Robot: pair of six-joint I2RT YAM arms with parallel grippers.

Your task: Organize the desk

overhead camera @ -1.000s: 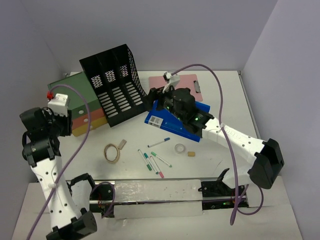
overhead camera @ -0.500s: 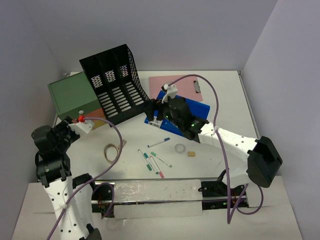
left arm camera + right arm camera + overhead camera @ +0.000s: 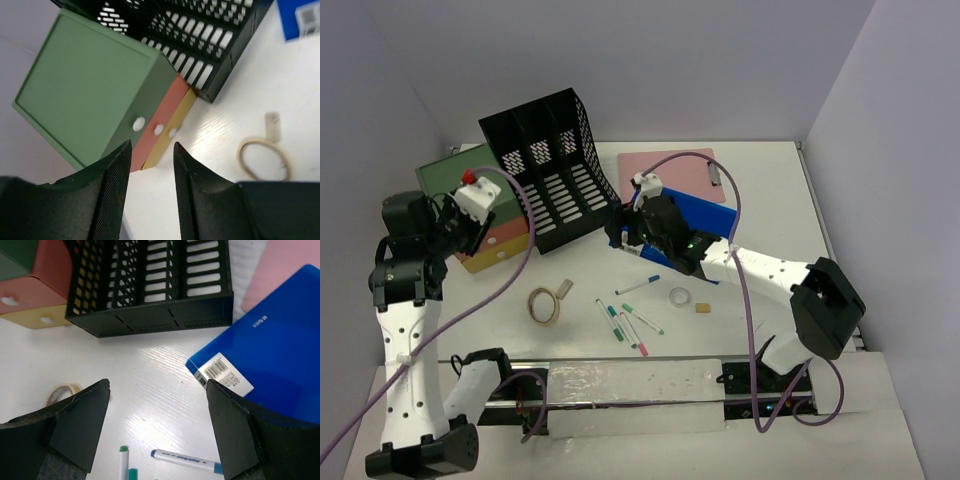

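The white desk (image 3: 760,300) holds scattered stationery. My left gripper (image 3: 480,232) hangs over the drawer unit (image 3: 470,180), a green box with a red and a yellow drawer. In the left wrist view my left gripper (image 3: 150,150) is slightly open and empty above the drawer fronts (image 3: 160,120). My right gripper (image 3: 625,228) hovers between the black file organizer (image 3: 555,170) and the blue folder (image 3: 705,215). In the right wrist view my right gripper (image 3: 157,385) is wide open and empty over bare desk (image 3: 150,370), with the folder's corner (image 3: 225,375) by its right finger.
A pink clipboard (image 3: 680,165) lies behind the blue folder. Several markers (image 3: 630,320) lie at centre front. A tape ring (image 3: 544,305), a small block (image 3: 563,288), a small tape roll (image 3: 680,297) and a cork piece (image 3: 703,308) lie nearby. Lilac walls enclose the desk.
My left arm dropped low, then rose again and swung its gripper back over the drawer unit. My right gripper moved down, beside the blue folder near the organizer's front corner.
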